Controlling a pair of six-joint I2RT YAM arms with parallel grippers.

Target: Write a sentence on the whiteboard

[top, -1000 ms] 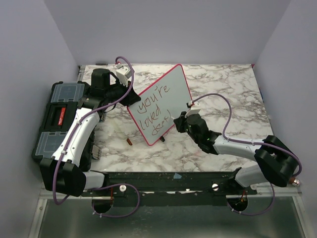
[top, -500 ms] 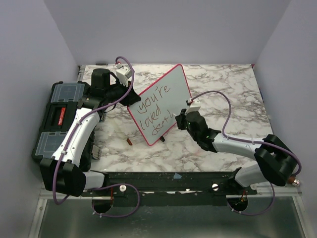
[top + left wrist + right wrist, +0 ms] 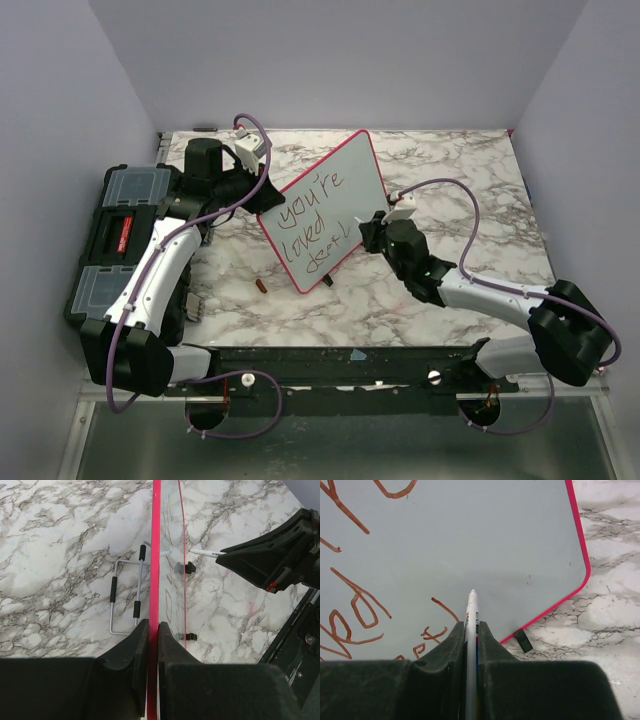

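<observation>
The left gripper [image 3: 154,626] is clamped on the thin red frame of the whiteboard [image 3: 170,555], one finger on each face. The right gripper [image 3: 471,626] is closed on a white marker [image 3: 472,605], whose tip points at the board's grey-white face, just right of the last brown stroke. Whether the tip touches the board cannot be told.

The left wrist view sees the board edge-on as a red line. It also shows a wire stand [image 3: 125,600] lying on the marble behind the board, which the other views hide. Only the right wrist view shows the brown strokes close up. The top view alone reads the writing, "you're loved" with a further unclear word beneath. It also shows the board tilted up off the table [image 3: 460,170], a black toolbox [image 3: 115,235] at the left, and a small brown object [image 3: 262,286] on the marble near the board's lower corner.

Since a second ago the right gripper has moved up and to the right along the board, and the last word has gained a stroke. The left arm and the board have kept their places.
</observation>
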